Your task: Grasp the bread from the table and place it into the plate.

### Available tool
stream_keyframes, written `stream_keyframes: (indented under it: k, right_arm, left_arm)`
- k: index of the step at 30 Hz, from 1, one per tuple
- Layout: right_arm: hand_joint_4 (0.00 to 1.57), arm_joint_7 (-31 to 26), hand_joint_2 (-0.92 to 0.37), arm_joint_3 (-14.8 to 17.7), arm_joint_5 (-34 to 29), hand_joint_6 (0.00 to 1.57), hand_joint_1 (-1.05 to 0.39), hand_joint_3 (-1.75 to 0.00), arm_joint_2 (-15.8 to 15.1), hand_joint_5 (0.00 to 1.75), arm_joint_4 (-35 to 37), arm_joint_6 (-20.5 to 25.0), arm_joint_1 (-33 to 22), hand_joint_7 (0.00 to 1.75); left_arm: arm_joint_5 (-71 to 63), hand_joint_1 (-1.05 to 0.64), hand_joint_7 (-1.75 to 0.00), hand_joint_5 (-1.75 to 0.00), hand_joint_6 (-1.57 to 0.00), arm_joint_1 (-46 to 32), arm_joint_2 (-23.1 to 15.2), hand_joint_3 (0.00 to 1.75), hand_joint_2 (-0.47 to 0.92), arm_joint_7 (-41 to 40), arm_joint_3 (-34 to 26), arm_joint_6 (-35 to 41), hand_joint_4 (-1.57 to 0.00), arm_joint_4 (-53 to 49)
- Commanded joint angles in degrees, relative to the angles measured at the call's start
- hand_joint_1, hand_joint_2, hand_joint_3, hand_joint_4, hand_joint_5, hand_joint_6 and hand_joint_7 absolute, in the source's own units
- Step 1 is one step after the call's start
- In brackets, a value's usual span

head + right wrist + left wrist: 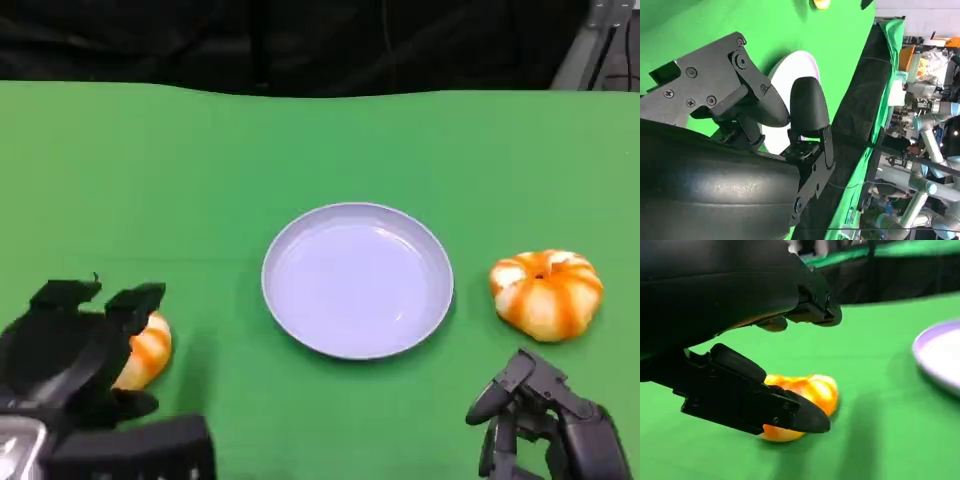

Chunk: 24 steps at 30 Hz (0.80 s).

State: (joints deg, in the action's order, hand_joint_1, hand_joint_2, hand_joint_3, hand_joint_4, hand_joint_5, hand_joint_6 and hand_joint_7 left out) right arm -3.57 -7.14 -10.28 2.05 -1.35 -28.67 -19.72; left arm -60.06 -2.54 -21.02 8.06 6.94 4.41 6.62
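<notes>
Bread (150, 350), round bun w/ glossy orange-and-cream stripes, lies on green table cloth (200, 160) at near left, well apart from plate. Left hand (70, 345) sits over it, fingers spread wide around the bun, not closed on it; in left wrist view one black finger (755, 400) lies in front of the bun, others arch above. Plate (357, 279), pale lavender, round, shallow, smooth rim, sits mid-table w/ nothing in it. Second bun (546, 292), pumpkin-shaped, same stripes, rests right of plate. Right hand (545, 420) at near right, matte black, holds nothing, fingers loosely apart.
</notes>
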Motion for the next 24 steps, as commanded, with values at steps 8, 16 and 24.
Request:
stream_keyframes:
  k: [8, 16, 24]
  right_arm:
    - [0.87, -0.1, -0.64, 0.2, 0.7, 0.59, -0.25, -1.43, -0.4, 1.75, -0.4, 0.3, -0.1, 1.75]
    - [0.87, 0.2, -0.63, 0.1, 0.8, 0.58, -0.25, -1.43, -0.6, 1.75, -1.0, 0.3, -0.7, 1.75]
    - [0.88, 0.2, -0.63, 0.2, 0.7, 0.58, -0.25, -1.42, -0.6, 1.75, -1.1, 0.2, -0.7, 1.75]
  left_arm:
    - [0.6, -0.62, -0.01, -0.54, -0.29, 11.0, -1.8, 0.04, 0.92, 6.3, 6.7, 7.8, 0.0, -12.0]
    - [9.0, -0.37, -0.04, -0.51, -0.47, 18.3, 0.0, 0.08, 0.92, 10.0, 9.7, 8.6, -0.25, -24.1]
    - [14.3, -0.26, -0.1, -0.62, -0.66, 19.0, 0.5, 0.1, 0.9, 9.0, 10.6, 10.8, -0.51, -26.4]
